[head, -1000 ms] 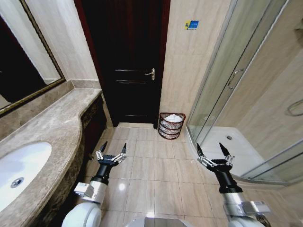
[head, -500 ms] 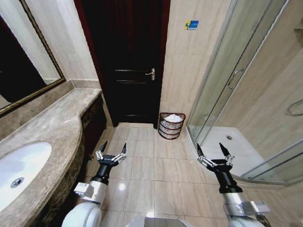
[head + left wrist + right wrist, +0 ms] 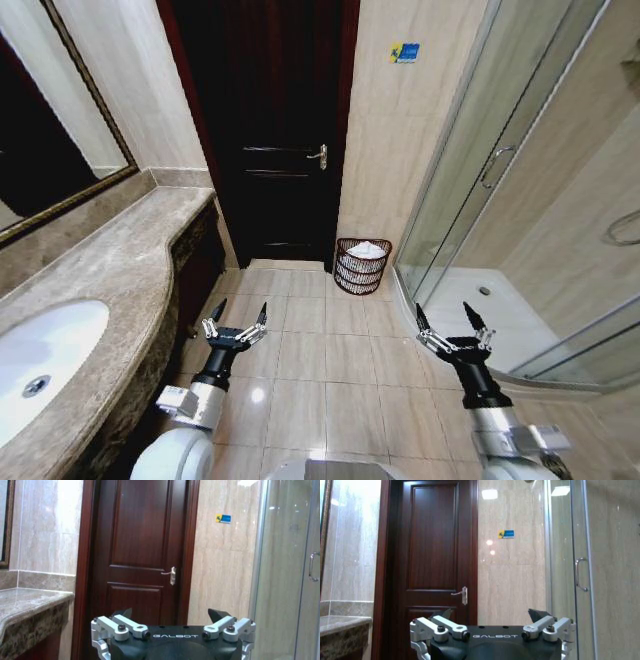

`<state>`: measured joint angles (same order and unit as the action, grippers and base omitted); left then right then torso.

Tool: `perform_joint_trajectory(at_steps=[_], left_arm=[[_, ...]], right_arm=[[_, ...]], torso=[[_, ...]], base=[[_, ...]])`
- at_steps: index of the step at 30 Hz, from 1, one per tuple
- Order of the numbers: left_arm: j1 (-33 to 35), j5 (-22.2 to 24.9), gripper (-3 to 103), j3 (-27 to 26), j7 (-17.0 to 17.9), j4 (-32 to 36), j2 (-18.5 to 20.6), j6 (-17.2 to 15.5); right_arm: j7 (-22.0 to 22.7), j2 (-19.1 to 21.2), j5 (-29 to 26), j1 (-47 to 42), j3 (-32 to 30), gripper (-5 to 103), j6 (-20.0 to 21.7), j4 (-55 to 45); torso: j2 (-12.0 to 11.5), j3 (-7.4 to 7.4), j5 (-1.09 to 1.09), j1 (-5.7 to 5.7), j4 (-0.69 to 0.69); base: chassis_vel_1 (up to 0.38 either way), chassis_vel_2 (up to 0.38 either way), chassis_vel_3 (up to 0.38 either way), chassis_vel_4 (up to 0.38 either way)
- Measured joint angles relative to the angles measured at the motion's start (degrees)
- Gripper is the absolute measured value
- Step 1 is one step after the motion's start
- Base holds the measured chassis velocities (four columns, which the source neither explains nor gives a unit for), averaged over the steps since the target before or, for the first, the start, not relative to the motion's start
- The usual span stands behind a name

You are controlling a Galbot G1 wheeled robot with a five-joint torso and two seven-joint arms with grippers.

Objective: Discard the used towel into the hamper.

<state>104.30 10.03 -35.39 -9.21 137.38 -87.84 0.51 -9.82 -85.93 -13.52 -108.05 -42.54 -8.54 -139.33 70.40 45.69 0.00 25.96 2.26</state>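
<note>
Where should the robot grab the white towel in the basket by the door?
Probably at the towel's bunched top, coming straight down from above. It sits heaped inside the hamper, poking just over the rim, and the wire walls block the sides. Both the left gripper and right gripper hang open and empty, well short of it.

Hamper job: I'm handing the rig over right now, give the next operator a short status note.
Left gripper: open, holding nothing, high over the floor tiles beside the vanity counter.
Right gripper: open, holding nothing, over the floor near the shower enclosure.
Hamper: on the floor ahead, between the dark door and the shower glass, out past both grippers.
Done: a white towel already lies in the hamper.
Left: nothing visible to pick up; confirm that towel is the used one.
</note>
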Motion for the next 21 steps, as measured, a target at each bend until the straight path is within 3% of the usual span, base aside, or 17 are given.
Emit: perform_joint_trajectory(at_steps=[21], left_arm=[[0.00, 0.00, 99, 0.00, 0.00, 0.00, 0.00, 0.00]], right_arm=[[0.00, 0.00, 0.00, 0.00, 0.00, 100, 0.00, 0.00]], torso=[[0.00, 0.00, 0.00, 0.00, 0.00]], base=[[0.000, 0.000, 0.000, 0.000]])
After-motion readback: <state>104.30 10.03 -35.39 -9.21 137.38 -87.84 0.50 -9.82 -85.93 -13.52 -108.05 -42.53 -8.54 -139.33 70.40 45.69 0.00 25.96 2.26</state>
